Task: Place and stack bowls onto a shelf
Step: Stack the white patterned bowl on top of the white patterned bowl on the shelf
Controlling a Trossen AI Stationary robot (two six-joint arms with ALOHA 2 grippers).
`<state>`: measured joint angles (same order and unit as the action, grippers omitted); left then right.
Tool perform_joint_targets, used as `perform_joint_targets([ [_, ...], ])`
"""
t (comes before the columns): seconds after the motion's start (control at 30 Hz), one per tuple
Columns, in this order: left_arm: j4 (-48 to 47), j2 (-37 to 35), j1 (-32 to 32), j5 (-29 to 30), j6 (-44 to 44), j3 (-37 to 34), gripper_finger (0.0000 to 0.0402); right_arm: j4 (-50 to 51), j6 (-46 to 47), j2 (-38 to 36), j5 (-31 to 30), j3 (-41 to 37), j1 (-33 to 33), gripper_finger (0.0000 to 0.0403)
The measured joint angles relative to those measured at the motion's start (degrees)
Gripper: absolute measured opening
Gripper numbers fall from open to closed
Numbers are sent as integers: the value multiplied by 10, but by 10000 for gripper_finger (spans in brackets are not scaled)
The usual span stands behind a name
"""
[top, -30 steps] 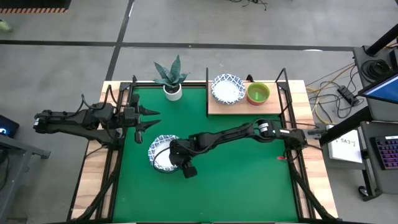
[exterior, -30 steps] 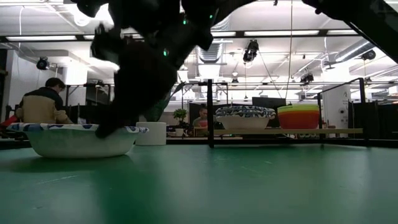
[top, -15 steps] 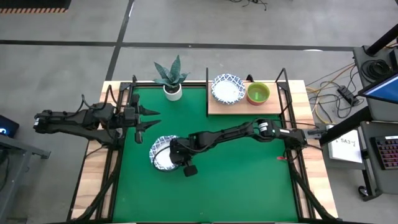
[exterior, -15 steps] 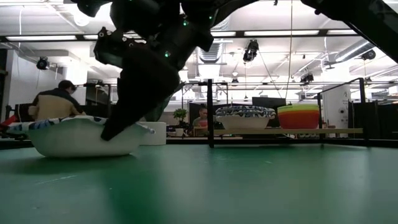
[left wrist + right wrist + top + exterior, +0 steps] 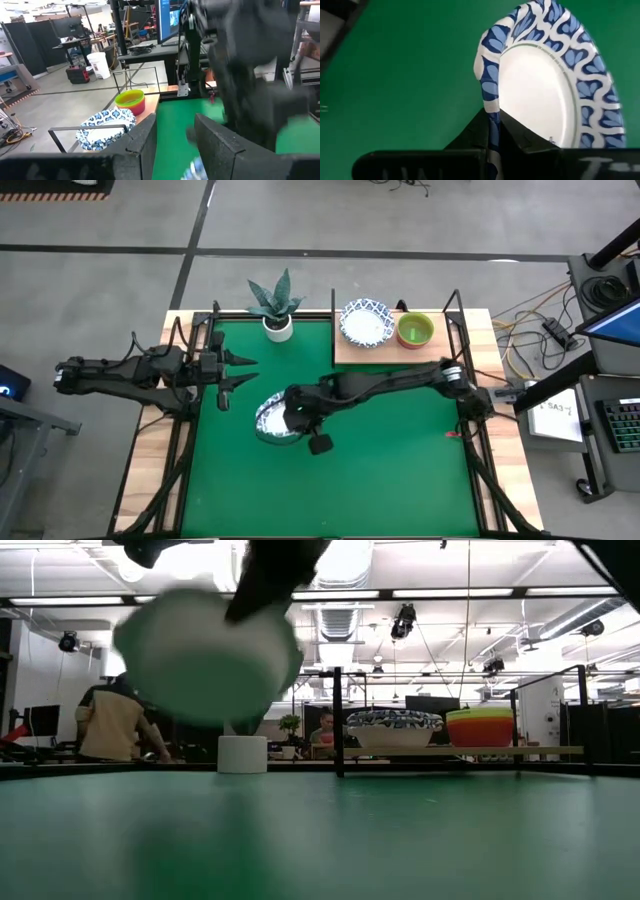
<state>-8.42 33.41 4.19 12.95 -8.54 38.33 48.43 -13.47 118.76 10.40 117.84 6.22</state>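
A white bowl with a blue patterned rim [image 5: 270, 420] hangs above the green mat, with my right gripper [image 5: 288, 420] shut on it; it shows blurred in the low view [image 5: 208, 655]. The light wood shelf [image 5: 385, 352] at the far right holds another blue-rimmed bowl [image 5: 365, 323], which rests on its base, and a green bowl [image 5: 415, 330] on a stack [image 5: 480, 726]. My left gripper [image 5: 245, 370] waits open and level at the mat's left side, with nothing between its fingers. My right gripper pinches the bowl's rim [image 5: 491, 122] between its two fingers, one finger [image 5: 522, 136] inside the bowl and one outside. The fingers slant down from the table's right side. The bowl is lifted clear of the mat and hangs tilted.
A white pot with a spiky green plant [image 5: 273, 308] stands at the mat's far edge, left of the shelf. Black frame posts [image 5: 338, 720] rise at the shelf's corners. People sit in the room beyond the table [image 5: 112, 720].
My right gripper has taken hold of the bowl's rim and risen, drawing a little toward the table's right edge. The bowl first tipped up on the mat, then lifted clear of it and now hangs tilted.
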Motion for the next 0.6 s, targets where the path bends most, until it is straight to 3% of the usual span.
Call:
perform_joint_targets([
  [0.1, 0, 0, 0, 0, 0, 0, 114, 31, 15, -49, -17, -1, 0, 12],
  [0.2, 0, 1, 0, 0, 0, 0, 114, 57, 23, -100, -71, -3, 1, 12],
  [0.33, 0, 2, 0, 0, 0, 0, 114, 100, 26, -159, -226, -4, 4, 12],
  [0.43, 0, 3, 0, 0, 0, 0, 114, 142, 52, -195, -311, -8, -14, 12],
  [0.6, 0, 3, 0, 0, 0, 0, 114, 196, 120, -244, -345, -46, -77, 12],
])
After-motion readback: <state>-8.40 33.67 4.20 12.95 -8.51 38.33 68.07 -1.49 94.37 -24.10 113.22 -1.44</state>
